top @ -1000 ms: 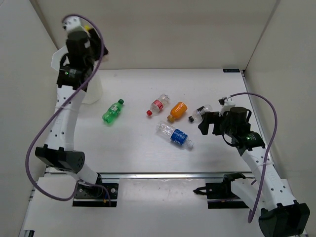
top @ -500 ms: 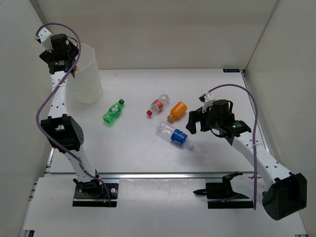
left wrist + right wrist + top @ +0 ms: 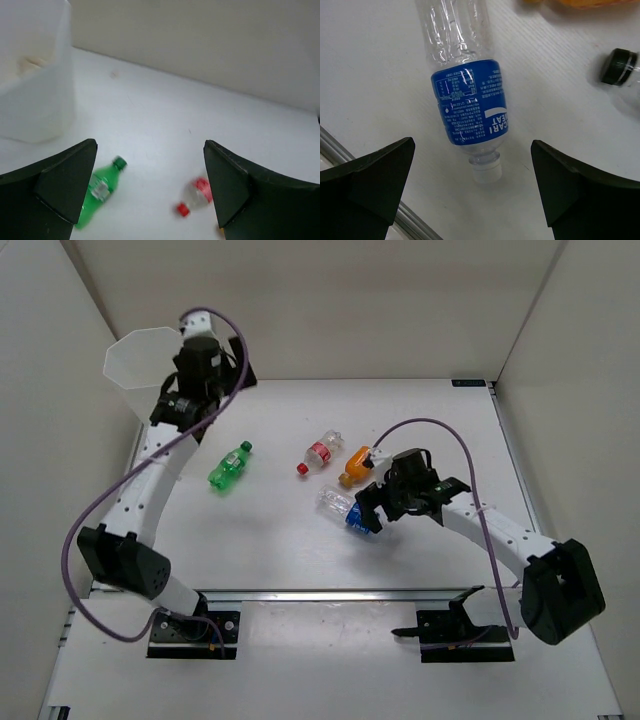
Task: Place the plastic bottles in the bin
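Bottle (image 3: 467,100) below spread right claw (image 3: 472,145)

— What do the arms look like?
— The left arm (image 3: 150,472) and right arm (image 3: 490,530) are white tubes dotted with small dark holes, linked by chunky black joints (image 3: 122,558).
— Any wiring?
— A purple cable (image 3: 67,555) loops from behind the fingers (image 3: 57,187) down to each black base plate (image 3: 190,628).
— And the fingers themselves?
— Matt black wedges, broad, tapering to blunt tips. A small white block (image 3: 199,342) sits just behind them.
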You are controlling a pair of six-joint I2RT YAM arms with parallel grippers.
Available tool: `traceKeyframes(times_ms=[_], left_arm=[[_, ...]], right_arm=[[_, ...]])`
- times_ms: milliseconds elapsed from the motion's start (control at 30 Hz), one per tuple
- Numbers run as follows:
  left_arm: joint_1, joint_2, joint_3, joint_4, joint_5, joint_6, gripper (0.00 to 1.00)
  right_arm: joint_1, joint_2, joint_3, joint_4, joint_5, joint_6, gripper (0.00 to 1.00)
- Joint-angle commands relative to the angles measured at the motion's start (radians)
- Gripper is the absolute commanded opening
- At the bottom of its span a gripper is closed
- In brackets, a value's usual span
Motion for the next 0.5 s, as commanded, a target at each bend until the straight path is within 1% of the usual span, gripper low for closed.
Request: traceKeyframes(times_ms=[0, 33, 67, 100, 167, 233, 267, 333, 400, 467], left_arm=[[-0.087, -0.105, -0.206, -0.07, 0.083, 0.051, 0.98], [-0.119, -0.137, -0.276, -0.08, 0.104, 0.028, 0.98], [-0.135, -0.158, -0.311, -0.077, 0.116, 0.016, 0.99], [-0.158, -0.174, -0.366, -0.092, 0.158, -0.014, 0.98], [-0.192, -0.186, -0.431, -0.095, 0.221, -0.044, 0.99], [-0.193, -0.205, -0.524, -0.087, 0.254, -0.091, 0.99], [-0.186, -0.221, -0.541, -0.078, 0.265, -0.096, 0.99], [-0.179, -0.251, -0.623, -0.077, 0.291, -0.134, 0.99], [-0.184, -0.293, -0.669, -0.071, 0.299, -0.159, 0.98], [-0.187, -0.324, -0.728, -0.06, 0.313, -0.173, 0.98]], right_arm=[[0.023, 0.035, 0.019, 0.035, 0.003, -0.064, 0.99], [0.02, 0.04, 0.008, 0.044, -0.006, -0.075, 1.0], [0.022, 0.056, -0.004, 0.042, -0.008, -0.076, 0.99], [0.029, 0.069, -0.007, 0.073, -0.008, -0.075, 0.99], [0.035, 0.093, -0.013, 0.093, -0.002, -0.085, 0.99], [0.042, 0.122, -0.019, 0.107, 0.015, -0.099, 0.99], [0.039, 0.129, -0.021, 0.111, 0.017, -0.102, 0.99], [0.039, 0.156, -0.03, 0.13, 0.009, -0.113, 1.0], [0.042, 0.179, -0.045, 0.153, -0.017, -0.112, 0.99], [0.055, 0.202, -0.051, 0.174, -0.011, -0.106, 0.98]])
